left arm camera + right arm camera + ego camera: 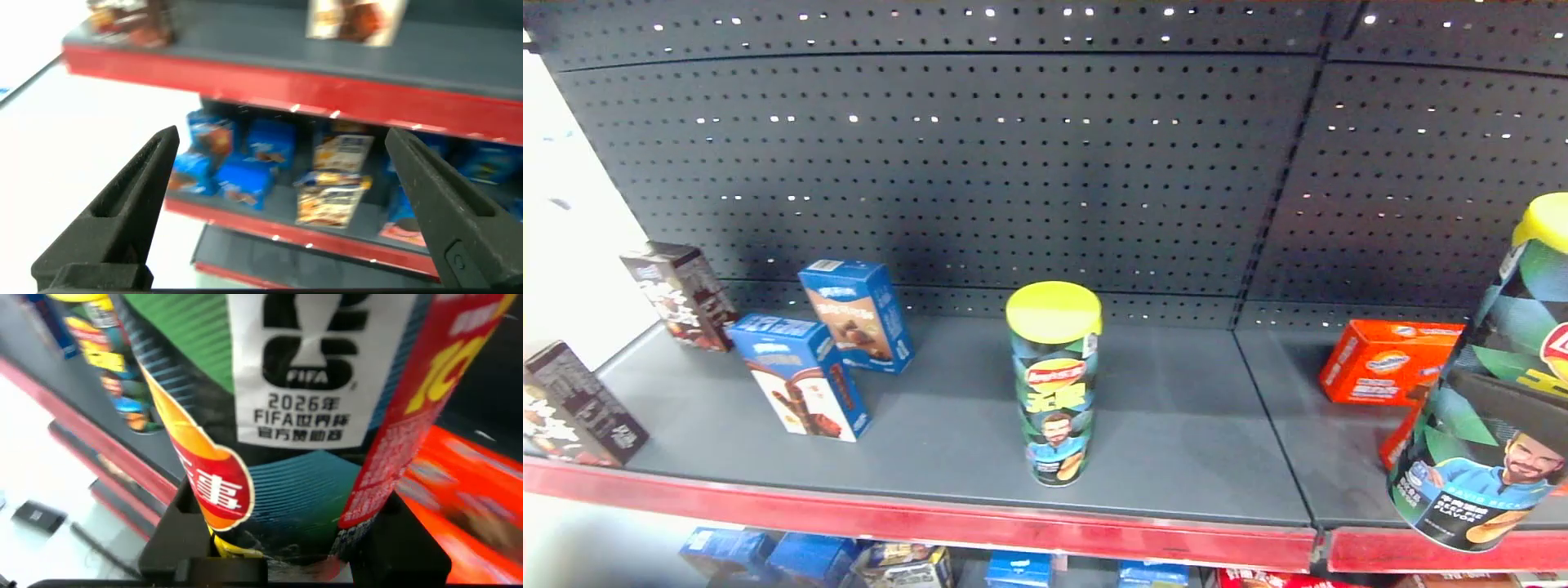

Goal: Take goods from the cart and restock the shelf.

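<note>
Two chip cans counted: standing can (1054,384) upright in the middle of the shelf (1176,425), yellow lid on; held can (1462,482) clamped around its middle in the right tool (294,547), tilted, at the shelf's right end over the red front edge. Left tool (282,139) spread wide, holding nothing, facing the lower shelf (270,237). At left, two blue boxes: front blue box (805,376), rear blue box (858,314). Two dark boxes: rear dark box (682,294), front dark box (576,404). At right, two orange boxes: rear orange box (1380,363), front orange box (1396,445) partly behind the held can.
</note>
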You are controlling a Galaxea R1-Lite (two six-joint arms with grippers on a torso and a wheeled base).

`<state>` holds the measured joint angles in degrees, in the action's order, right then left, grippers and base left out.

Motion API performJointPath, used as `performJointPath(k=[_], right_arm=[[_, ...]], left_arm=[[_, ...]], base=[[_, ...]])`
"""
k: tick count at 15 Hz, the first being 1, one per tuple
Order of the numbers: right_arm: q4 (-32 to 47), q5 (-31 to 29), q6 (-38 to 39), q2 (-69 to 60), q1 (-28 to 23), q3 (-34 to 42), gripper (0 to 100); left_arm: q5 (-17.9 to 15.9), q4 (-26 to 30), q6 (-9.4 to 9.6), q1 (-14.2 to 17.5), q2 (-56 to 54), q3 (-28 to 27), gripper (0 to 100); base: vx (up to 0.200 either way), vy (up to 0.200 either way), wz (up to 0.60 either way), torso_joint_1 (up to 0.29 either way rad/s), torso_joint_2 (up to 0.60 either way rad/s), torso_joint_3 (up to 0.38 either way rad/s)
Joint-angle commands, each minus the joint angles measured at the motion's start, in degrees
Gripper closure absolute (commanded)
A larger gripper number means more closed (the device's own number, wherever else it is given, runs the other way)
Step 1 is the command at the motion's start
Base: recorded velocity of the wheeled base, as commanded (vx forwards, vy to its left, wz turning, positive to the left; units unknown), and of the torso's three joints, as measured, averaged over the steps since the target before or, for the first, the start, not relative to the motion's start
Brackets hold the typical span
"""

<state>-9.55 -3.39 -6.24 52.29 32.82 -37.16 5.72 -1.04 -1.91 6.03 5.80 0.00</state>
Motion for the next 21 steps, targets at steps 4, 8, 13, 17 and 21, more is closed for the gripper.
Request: performJointPath(k=[4,8,13,17,21], right_arm=[[-5.1,7.3,3.2,2.3,-0.5,0.2,100],[-16.8,8.8,2.9,11.5,-0.2,1.9,100],[-24.1,9.0,3.1,24.4,-1.6,-0.5,100],[-27.4,9.1,3.0,35.6,-3.7,-8.4,100],[-27.1,9.2,3.0,45.4,-4.6,-20.5,100]], left_arm=[[0.0,0.0,-0.02,0.1,0.2,0.0,0],[0.0,0.0,-0.02,0.0,0.2,0.0,0],[0.0,0.0,-0.02,0.0,0.2,0.0,0],[0.0,0.0,-0.02,0.0,0.2,0.0,0],[0.0,0.0,-0.02,0.1,0.2,0.0,0]], base=[[0.0,0.0,0.0,0.0,0.0,0.0],[0.0,0.0,0.0,0.0,0.0,0.0],[0.0,0.0,0.0,0.0,0.0,0.0],[0.0,0.0,0.0,0.0,0.0,0.0],[0.0,0.0,0.0,0.0,0.0,0.0]])
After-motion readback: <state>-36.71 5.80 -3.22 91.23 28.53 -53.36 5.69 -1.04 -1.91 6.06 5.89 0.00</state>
